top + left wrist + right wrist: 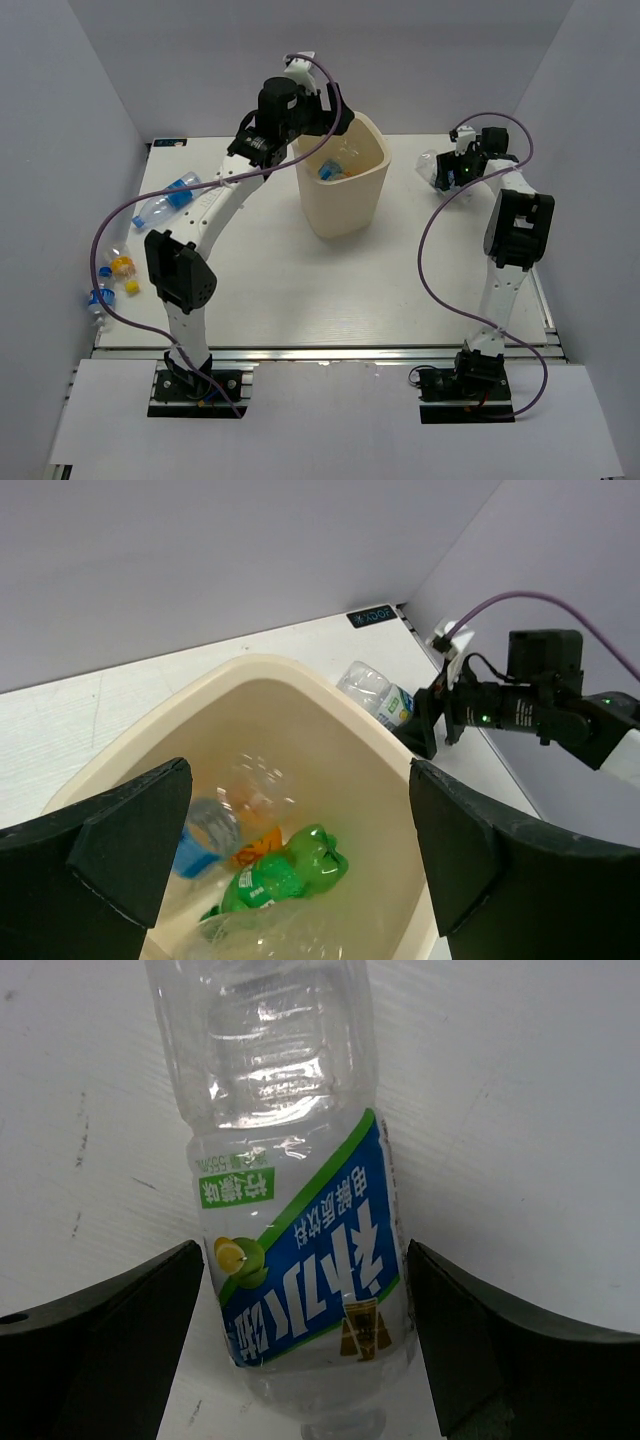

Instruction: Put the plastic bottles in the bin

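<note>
Inspector: Right gripper (pixel 305 1335)?

Onlooker: Jaws apart, one each side of a clear labelled bottle (pixel 300 1260) lying flat on the table (pixel 520 1110); gaps both sides, so not yet clamped. Squared up for a pinch across the label, I judge.

Inspector: Left gripper (pixel 300 835)?

Onlooker: Jaws spread, nothing between them. Directly beneath sits the bin (pixel 262 666), holding a green bottle (pixel 285 870) and others. Well apart from those jaws, on the arm's left, more bottles (pixel 165 200) lie unpicked.
</note>
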